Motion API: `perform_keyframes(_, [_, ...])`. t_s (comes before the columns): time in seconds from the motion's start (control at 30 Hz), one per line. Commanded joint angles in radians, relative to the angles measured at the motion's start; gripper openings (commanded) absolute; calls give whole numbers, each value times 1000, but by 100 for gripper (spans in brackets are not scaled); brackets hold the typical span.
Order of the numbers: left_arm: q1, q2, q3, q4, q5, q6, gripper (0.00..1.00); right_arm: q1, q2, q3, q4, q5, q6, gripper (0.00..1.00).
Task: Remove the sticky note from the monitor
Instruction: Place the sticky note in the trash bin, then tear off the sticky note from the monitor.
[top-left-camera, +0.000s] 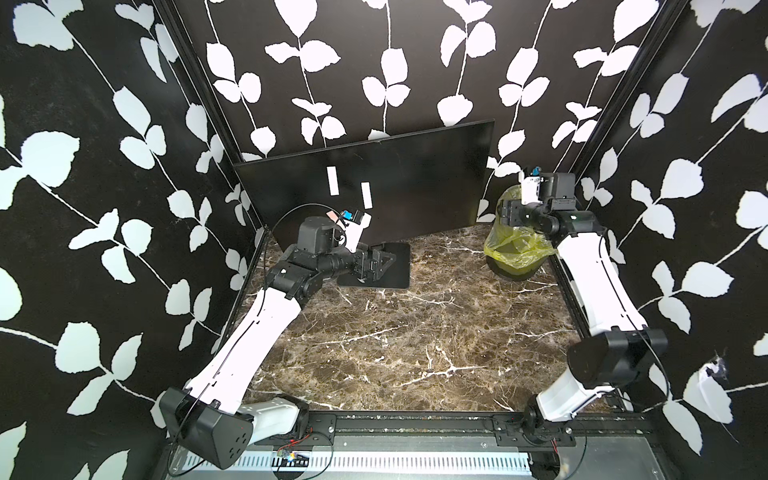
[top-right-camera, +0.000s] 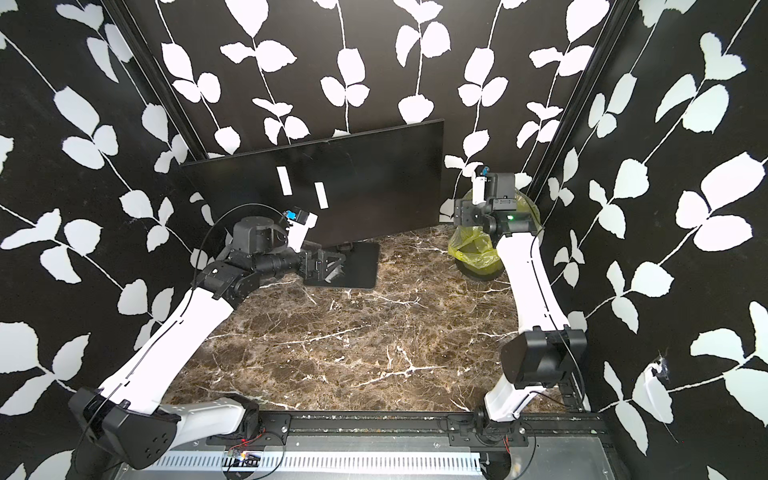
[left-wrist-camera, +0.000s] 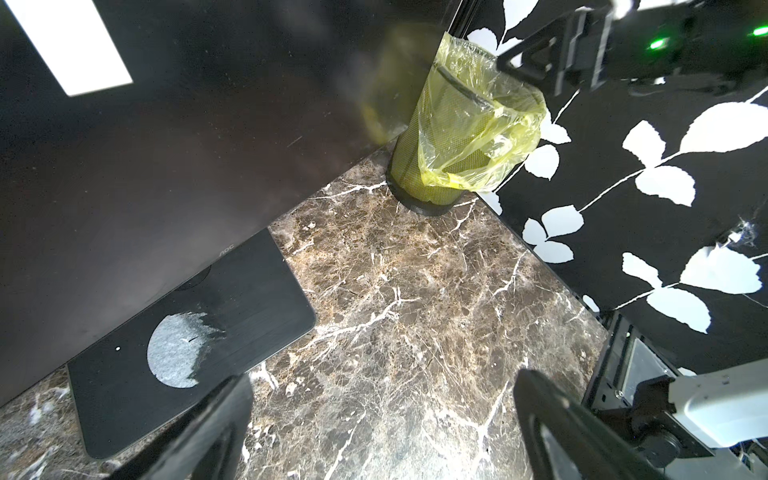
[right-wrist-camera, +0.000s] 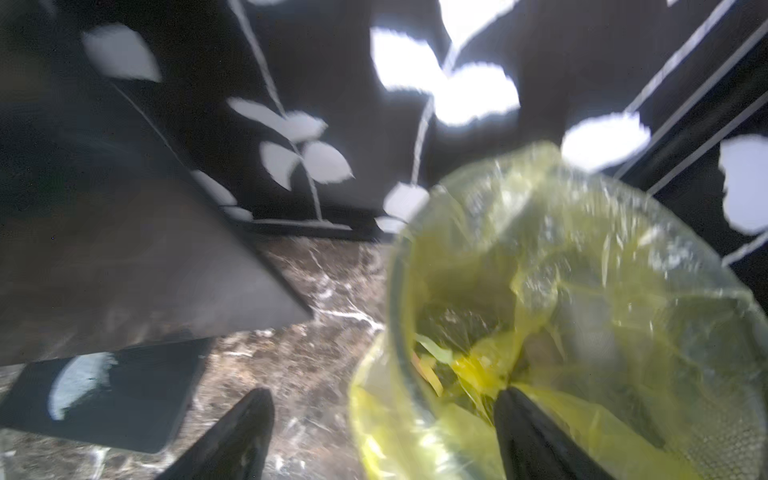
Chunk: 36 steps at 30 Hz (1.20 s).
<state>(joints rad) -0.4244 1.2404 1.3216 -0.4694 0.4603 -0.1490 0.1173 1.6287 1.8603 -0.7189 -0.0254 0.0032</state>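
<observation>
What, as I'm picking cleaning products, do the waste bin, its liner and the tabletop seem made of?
Waste bin: probably metal mesh, a fine dark grid shows. Liner: thin translucent yellow plastic film, crinkled, glossy. Tabletop: brown marble look with white veins, faint sheen; real stone or printed laminate, cannot tell.

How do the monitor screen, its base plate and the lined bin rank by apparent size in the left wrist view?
1. monitor screen, though the frame cuts it off
2. base plate; it sits nearer the camera than the bin, so their true order is unsure
3. lined bin
</observation>
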Motion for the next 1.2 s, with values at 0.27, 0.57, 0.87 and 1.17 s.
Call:
perform_keyframes(0.27, [25,-117,-38,-46,-25,8,99,372,-11,78,183,-208,259,77])
perform_keyframes(0.57, [95,-221,-128,-43,8,-18,99,567,128,158,275,-191,485,74])
perform_keyframes(0.87, [129,-248,-165,-6,40,-42,99,665,209,139,451,-25,642,68])
perform_keyframes(1.17, [135,-254,-174,1,44,-43,99,673,348,298,393,77,656,66])
